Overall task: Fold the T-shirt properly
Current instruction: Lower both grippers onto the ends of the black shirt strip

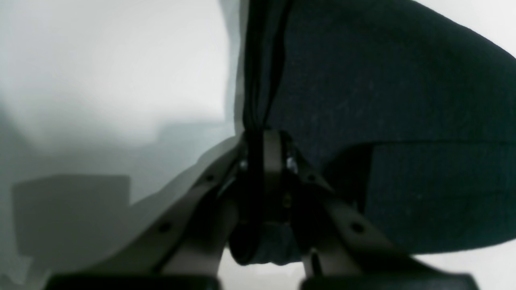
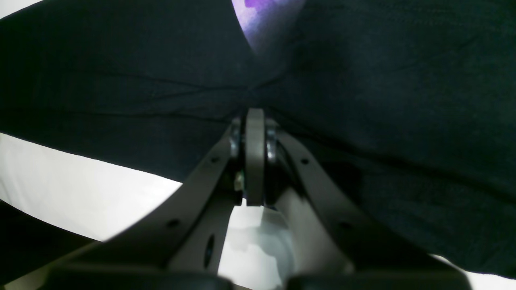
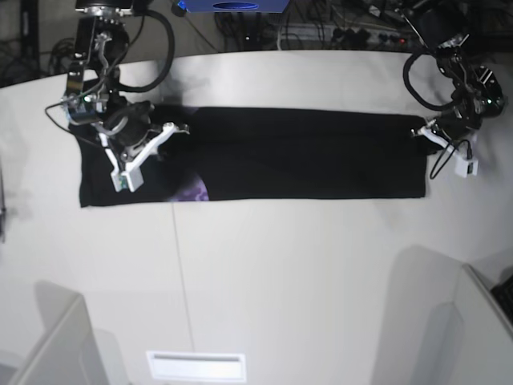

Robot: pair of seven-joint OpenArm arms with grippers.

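The black T-shirt (image 3: 304, 156) lies as a long folded strip across the white table, with a patch of purple print (image 3: 194, 192) showing at its near edge on the left. My right gripper (image 3: 180, 130) is at the strip's far-left part. In the right wrist view its jaws (image 2: 254, 114) are shut on nothing, above the shirt (image 2: 121, 80), with purple print (image 2: 262, 16) just beyond. My left gripper (image 3: 418, 132) is at the strip's right end. In the left wrist view it (image 1: 262, 137) is shut on the edge of the black cloth (image 1: 383, 100).
The white table (image 3: 280, 281) stretches toward the front. A blue box (image 3: 232, 5) and cables (image 3: 337, 32) sit behind the far edge. Grey panels stand at the front left (image 3: 56, 337) and front right (image 3: 449, 321).
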